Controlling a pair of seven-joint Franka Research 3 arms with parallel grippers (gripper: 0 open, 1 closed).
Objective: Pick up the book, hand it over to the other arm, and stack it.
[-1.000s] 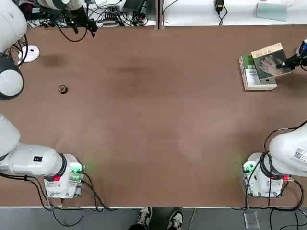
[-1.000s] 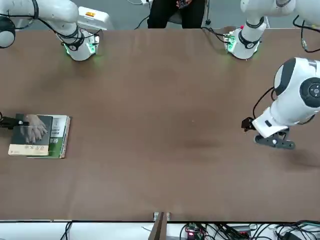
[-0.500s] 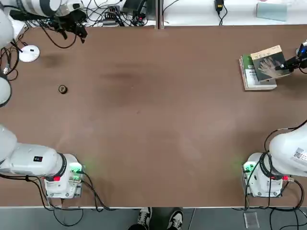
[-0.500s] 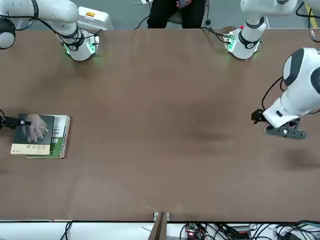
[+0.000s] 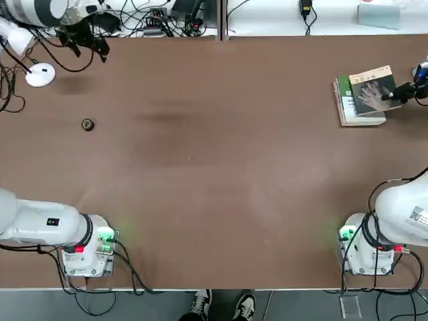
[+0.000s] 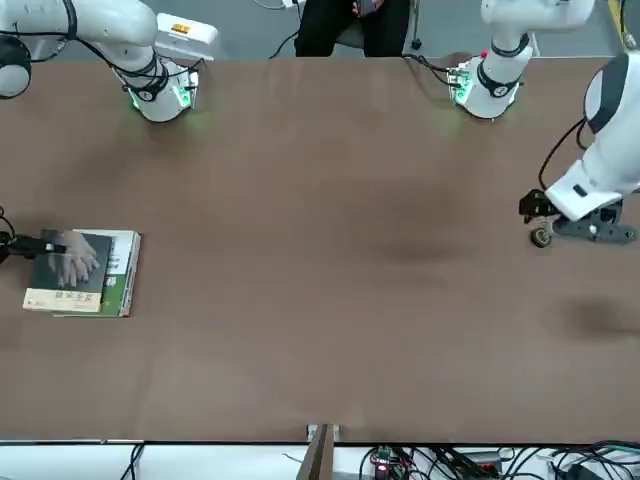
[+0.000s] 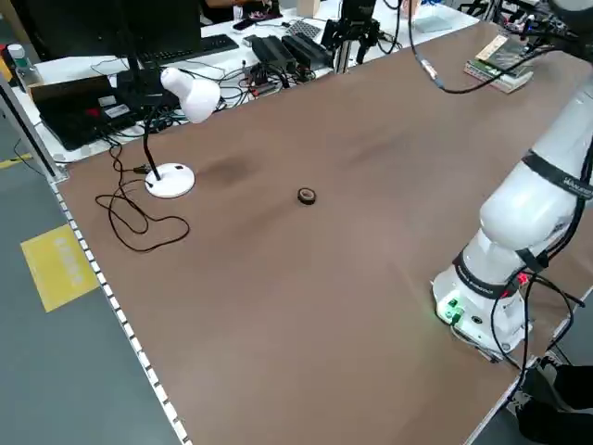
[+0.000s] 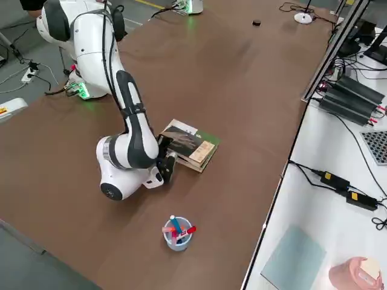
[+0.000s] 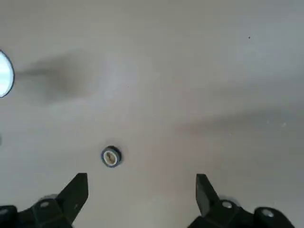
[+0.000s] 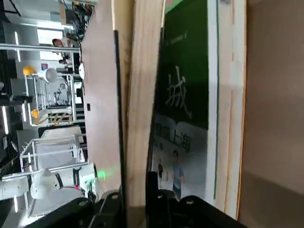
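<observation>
Moved since a second ago: left arm's pincer has swung farther toward the top view's upper left corner; the book has come down slightly with the right arm's pincer.
Book, heading: tan-band end toward the top of the top view, leaning a touch left; long axis seems to run from that band to the opposite end, roughly up and down the frame.
Book, place: upper right of the top view, overlapping the green-and-white book; whether the covers touch, I cannot tell.
Right pincer: fingers clamped on the book, coming in from the right side of the top view; the book reaches leftward from them.
Left pincer: fingers wide apart, nothing between; upper left of the top view.
Desk: brown top, tape roll at upper left, round white lamp base beyond it; pen cup lower centre of the right side view.
Room: white side table with cables along the top view's upper edge; a person at the front view's top centre.
</observation>
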